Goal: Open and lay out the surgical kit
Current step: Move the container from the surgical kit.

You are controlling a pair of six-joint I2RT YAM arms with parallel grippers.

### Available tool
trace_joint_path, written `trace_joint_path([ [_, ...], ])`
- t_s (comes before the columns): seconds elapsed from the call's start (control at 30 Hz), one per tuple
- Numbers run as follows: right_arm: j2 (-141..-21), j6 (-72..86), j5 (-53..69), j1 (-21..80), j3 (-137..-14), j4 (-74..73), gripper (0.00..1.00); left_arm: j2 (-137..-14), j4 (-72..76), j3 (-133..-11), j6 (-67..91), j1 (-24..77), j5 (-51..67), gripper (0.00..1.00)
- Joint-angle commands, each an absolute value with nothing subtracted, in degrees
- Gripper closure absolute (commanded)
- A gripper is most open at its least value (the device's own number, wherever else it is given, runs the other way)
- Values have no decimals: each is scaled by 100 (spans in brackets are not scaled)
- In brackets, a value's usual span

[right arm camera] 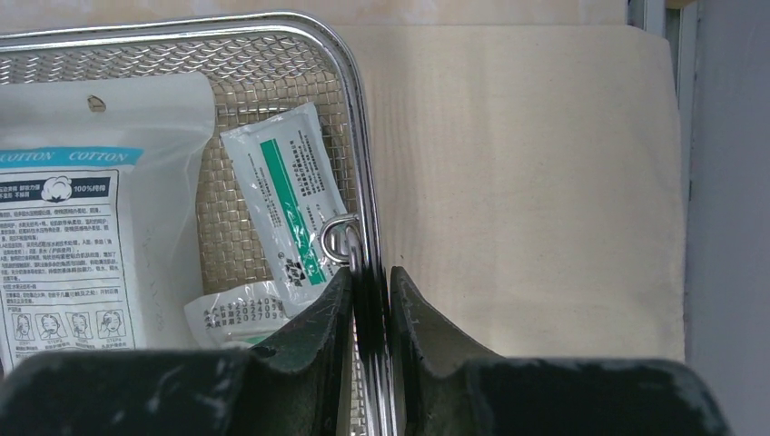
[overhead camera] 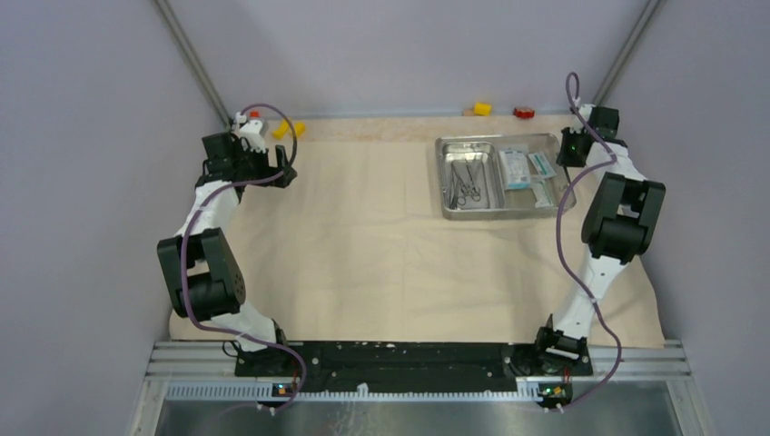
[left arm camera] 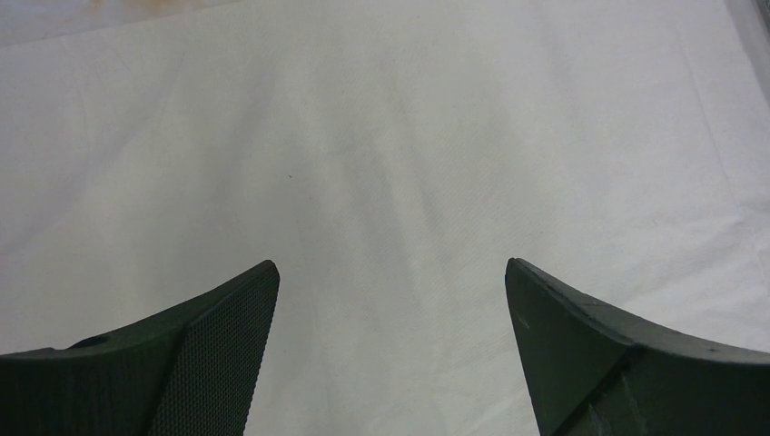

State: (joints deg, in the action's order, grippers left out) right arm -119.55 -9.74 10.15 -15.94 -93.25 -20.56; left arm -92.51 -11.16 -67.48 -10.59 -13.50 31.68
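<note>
The beige cloth wrap (overhead camera: 363,236) lies spread flat over the table. The shiny steel tray (overhead camera: 498,211) stands on it at the back right, with thin metal scissors and forceps (overhead camera: 467,182) in its left part and white-and-teal packets (overhead camera: 527,168) in its right part. My right gripper (overhead camera: 570,150) is shut on the tray's right rim (right arm camera: 361,136), one finger inside and one outside. The right wrist view shows a cotton packet (right arm camera: 82,227) and a green-striped packet (right arm camera: 286,204) on the mesh. My left gripper (overhead camera: 283,165) is open and empty over bare cloth (left arm camera: 390,163) at the back left.
A yellow block (overhead camera: 482,109) and a red block (overhead camera: 523,113) lie at the table's back edge. Another yellow piece (overhead camera: 289,130) lies beside the left gripper. Grey walls close in both sides, and the cloth's right edge (right arm camera: 676,182) is near the right wall.
</note>
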Motion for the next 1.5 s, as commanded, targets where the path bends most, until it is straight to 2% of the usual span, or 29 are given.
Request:
trace_joint_path([
  [0.0,-11727,-420,833,-1714,-9065,-1551,94,-9075,-1020,-6794,-1081,-1327,3223,1],
  [0.07,-11782,-373,830,-1712,-9135,-1576,94,-9070,-1020,-6798,-1085,-1327,3242,1],
  [0.17,-11725,-424,870,-1713,-9151,-1604,86,-9062,-1054,-6777,-1157,-1328,3188,1],
  [0.27,-11313,-656,970,-1730,-8841,-1425,72,-9032,-1060,-6708,-1293,-1327,3080,1],
  [0.4,-10408,-1125,1227,-1749,-8275,-1361,46,-8968,-1030,-6573,-1458,-1327,2968,1],
  [0.5,-9513,-1564,1558,-1746,-7723,-1395,39,-8924,-1020,-6519,-1532,-1328,2893,1],
  [0.63,-8517,-2560,2399,-1737,-7074,-2049,40,-8844,-1049,-6498,-1603,-1336,2815,1],
  [0.77,-7735,-4387,3119,-1468,-6425,-3716,44,-8768,-1126,-6509,-1658,-1336,2755,1],
  [0.87,-7256,-5947,3140,-1068,-5781,-4804,50,-8743,-1190,-6536,-1702,-1336,2682,1],
  [0.93,-7014,-6375,2946,-729,-5308,-5168,52,-8758,-1240,-6552,-1724,-1336,2618,1],
  [1.13,-6704,-6768,2472,467,-4363,-5539,60,-8851,-1314,-6588,-1816,-1335,2406,1],
  [1.47,-7094,-6861,1805,1950,-3921,-5552,64,-9138,-1581,-6818,-1961,-1334,1987,1],
])
